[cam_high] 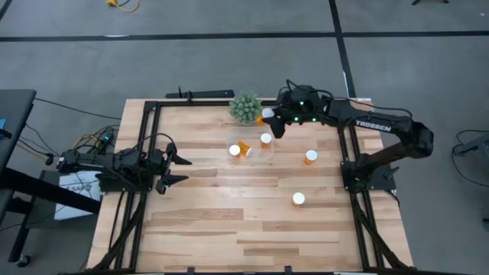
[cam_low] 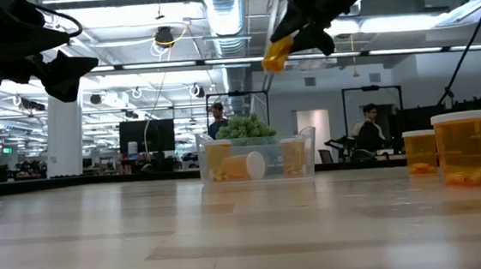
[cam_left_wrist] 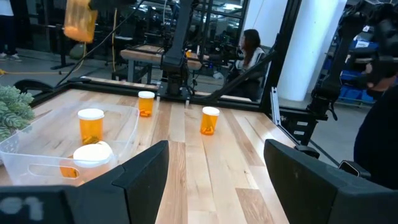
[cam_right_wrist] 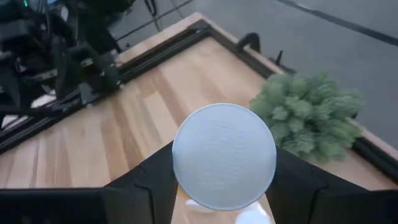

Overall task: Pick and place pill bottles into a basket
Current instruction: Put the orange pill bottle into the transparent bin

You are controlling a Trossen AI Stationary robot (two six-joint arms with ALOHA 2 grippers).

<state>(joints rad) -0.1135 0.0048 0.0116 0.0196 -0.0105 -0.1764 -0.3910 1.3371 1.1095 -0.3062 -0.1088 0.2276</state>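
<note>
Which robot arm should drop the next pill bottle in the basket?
The right. Its pincer already holds a pill bottle up in the air, close beside the basket. The left pincer waits open and empty at the table's left edge.

Orange pill bottles (cam_high: 244,148) – white caps, clear basket (cam_low: 255,157), green spiky plant (cam_high: 245,108), pale striped wood table (cam_high: 229,221)

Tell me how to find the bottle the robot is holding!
Look at the spiky green plant by the table's far edge. Next to it, the right gripper hangs in the air, above the clear basket. Its jaws are shut on a pill bottle with a white cap; it is the only bottle off the ground, while every other one sits in the basket or on the table.
</note>
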